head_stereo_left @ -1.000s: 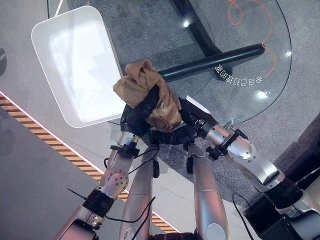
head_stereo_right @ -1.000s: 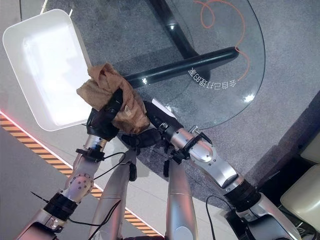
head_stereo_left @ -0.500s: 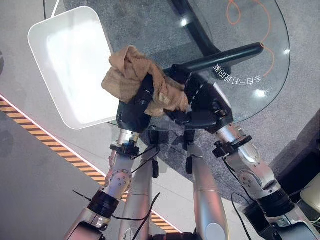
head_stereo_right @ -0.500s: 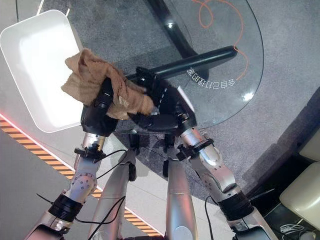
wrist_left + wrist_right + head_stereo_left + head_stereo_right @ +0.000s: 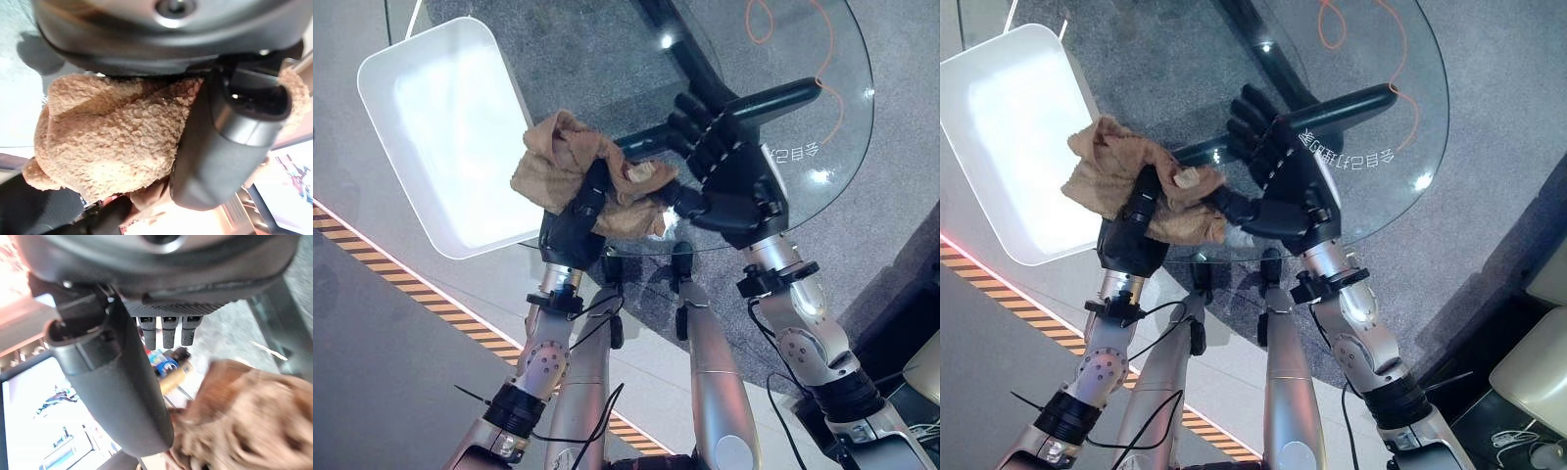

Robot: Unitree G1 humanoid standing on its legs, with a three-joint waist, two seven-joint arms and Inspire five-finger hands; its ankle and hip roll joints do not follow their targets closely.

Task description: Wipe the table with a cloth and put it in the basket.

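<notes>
Over one glass table [image 5: 607, 59], left hand [image 5: 570, 223] clamps one cloth [image 5: 563, 166]; right hand [image 5: 729, 171] fingers spread apart.

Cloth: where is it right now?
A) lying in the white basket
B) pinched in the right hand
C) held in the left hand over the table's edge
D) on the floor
C: the left hand is curled round the cloth at the glass table edge, beside the basket; the right hand is open next to it.
</notes>
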